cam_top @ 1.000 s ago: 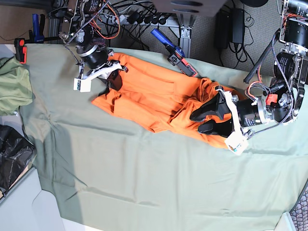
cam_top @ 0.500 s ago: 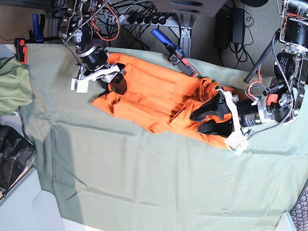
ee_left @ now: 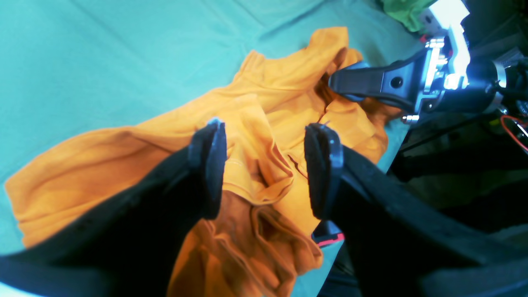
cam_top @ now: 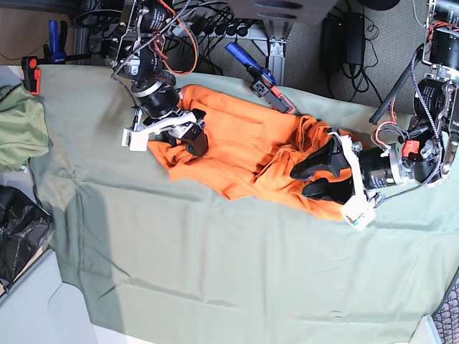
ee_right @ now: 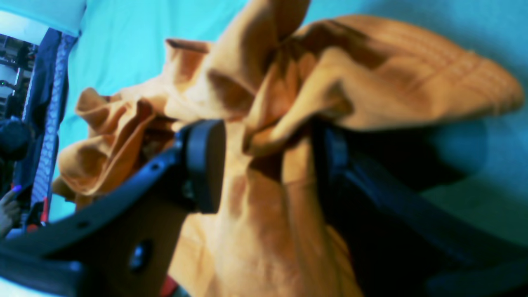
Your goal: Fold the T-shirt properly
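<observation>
Here the T-shirt (cam_top: 247, 154), bright orange and heavily rumpled, is being seen spread across the far half of the sage-green cloth (cam_top: 237, 265) that is covering the table. It is being bracketed by the two arms. At its end toward the olive-green garment (cam_top: 20, 125), the right gripper (cam_top: 192, 129) is being held over the bunched edge with its jaws parted; a gathered fold is being seen between them in the right wrist view (ee_right: 264, 165), draped against one finger but not pinched. At the opposite end, the left gripper (cam_top: 314, 175) is being held over the crumpled fabric with its jaws spread wide, and folds are being seen lying loose between them (ee_left: 264, 165).
</observation>
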